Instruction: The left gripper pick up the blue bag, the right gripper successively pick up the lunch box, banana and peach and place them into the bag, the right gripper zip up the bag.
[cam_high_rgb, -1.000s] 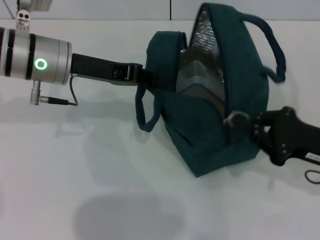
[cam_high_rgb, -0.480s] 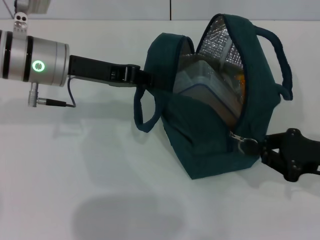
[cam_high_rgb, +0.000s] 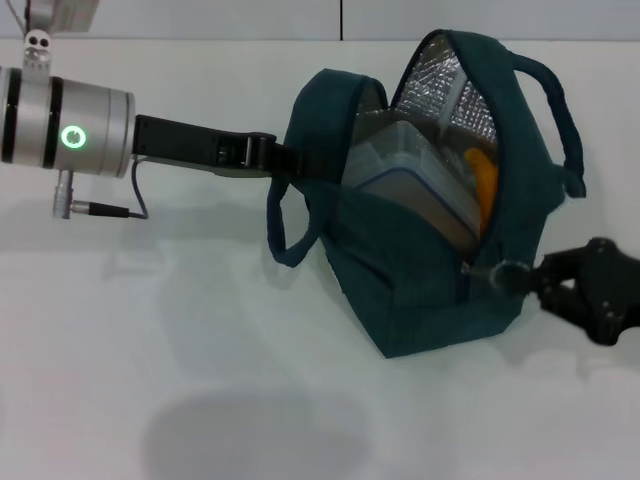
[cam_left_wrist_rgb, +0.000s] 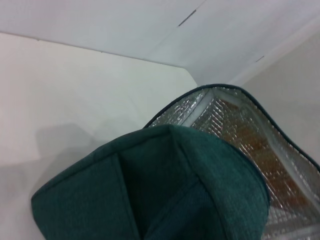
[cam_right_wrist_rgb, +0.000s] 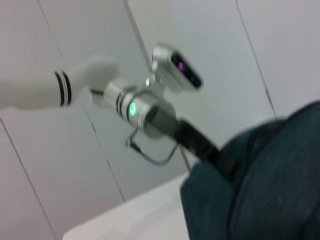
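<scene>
White table (cam_high_rgb: 200, 350), pale wall behind. Your left gripper (cam_high_rgb: 275, 157) comes in from nine o'clock and is clamped on the bag (cam_high_rgb: 420, 290) at its near-side rim, keeping the mouth propped wide. Inside, the lunch box (cam_high_rgb: 415, 185) lies tilted with the banana (cam_high_rgb: 484, 180) beside it; I can't see the peach. At four o'clock your right gripper (cam_high_rgb: 525, 278) looks pinched on the zip pull (cam_high_rgb: 497, 271) at the low end of the track, placed to draw it shut.
</scene>
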